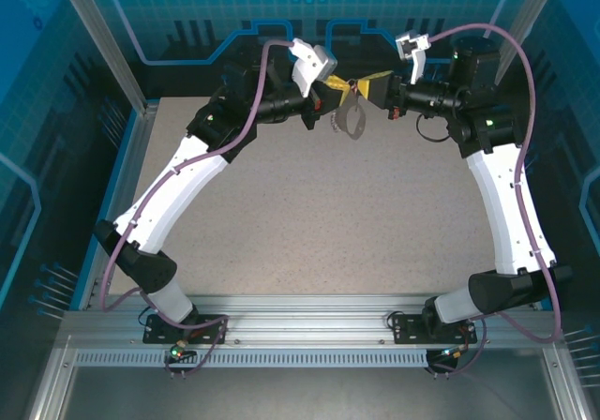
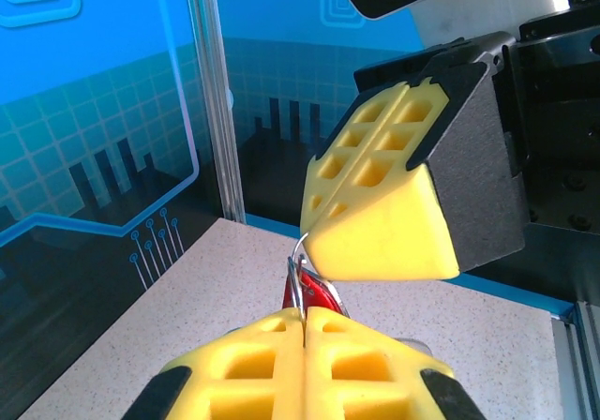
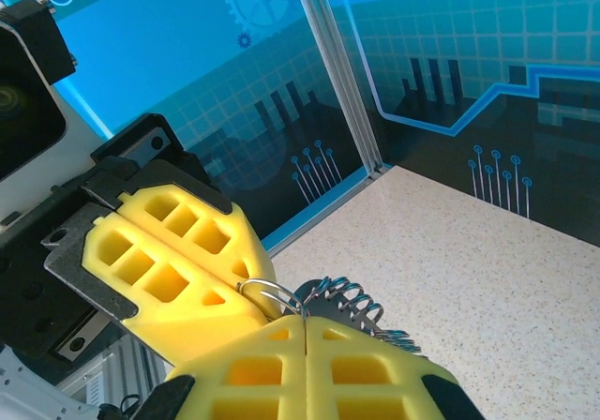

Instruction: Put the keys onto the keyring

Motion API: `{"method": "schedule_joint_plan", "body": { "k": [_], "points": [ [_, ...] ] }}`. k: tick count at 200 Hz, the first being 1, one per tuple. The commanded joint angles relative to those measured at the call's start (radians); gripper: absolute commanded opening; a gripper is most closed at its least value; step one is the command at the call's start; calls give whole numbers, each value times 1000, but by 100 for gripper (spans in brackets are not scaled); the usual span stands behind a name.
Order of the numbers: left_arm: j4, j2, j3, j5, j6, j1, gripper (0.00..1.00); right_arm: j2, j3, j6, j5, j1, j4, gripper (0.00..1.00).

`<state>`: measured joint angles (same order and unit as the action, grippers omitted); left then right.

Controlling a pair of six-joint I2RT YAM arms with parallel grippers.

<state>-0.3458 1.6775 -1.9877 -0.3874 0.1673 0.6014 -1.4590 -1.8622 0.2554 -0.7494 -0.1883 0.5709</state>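
Yellow foam pads of both hands meet tip to tip in the air over the far part of the speckled surface [image 1: 328,223]. The right hand is pressed together, pinching the red-headed key [image 2: 317,296] at its tips. The left hand is clamped on the dark keyring [image 3: 361,304], whose row of silver wire rings juts past its pads.

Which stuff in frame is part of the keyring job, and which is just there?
Job:
- red key, in the shut jaws of the right gripper
- keyring, held in the shut jaws of the left gripper

Not job:
- table
- frame post
- backdrop panels
- purple cables
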Motion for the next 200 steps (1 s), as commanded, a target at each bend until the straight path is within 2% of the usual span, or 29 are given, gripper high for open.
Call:
{"method": "schedule_joint_plan", "body": {
  "k": [1, 58, 128, 143, 167, 176, 200],
  "points": [
    [61, -11, -22, 3, 10, 15, 0, 3, 13, 15, -49, 19, -11, 0],
    [180, -29, 39, 33, -40, 21, 0, -12, 20, 36, -153, 11, -4, 0],
    [244, -28, 69, 49, -78, 24, 0, -28, 18, 43, -203, 12, 27, 0],
    [258, -30, 76, 54, -81, 23, 0, -21, 30, 57, -200, 30, 22, 18],
    [271, -34, 84, 59, -81, 24, 0, 18, 96, 132, -206, 84, -60, 40],
    [274, -35, 85, 56, -83, 24, 0, 38, 127, 173, -211, 106, -108, 44],
    [274, -37, 87, 50, -85, 24, 0, 76, 179, 241, -209, 139, -196, 46]
  ]
}}
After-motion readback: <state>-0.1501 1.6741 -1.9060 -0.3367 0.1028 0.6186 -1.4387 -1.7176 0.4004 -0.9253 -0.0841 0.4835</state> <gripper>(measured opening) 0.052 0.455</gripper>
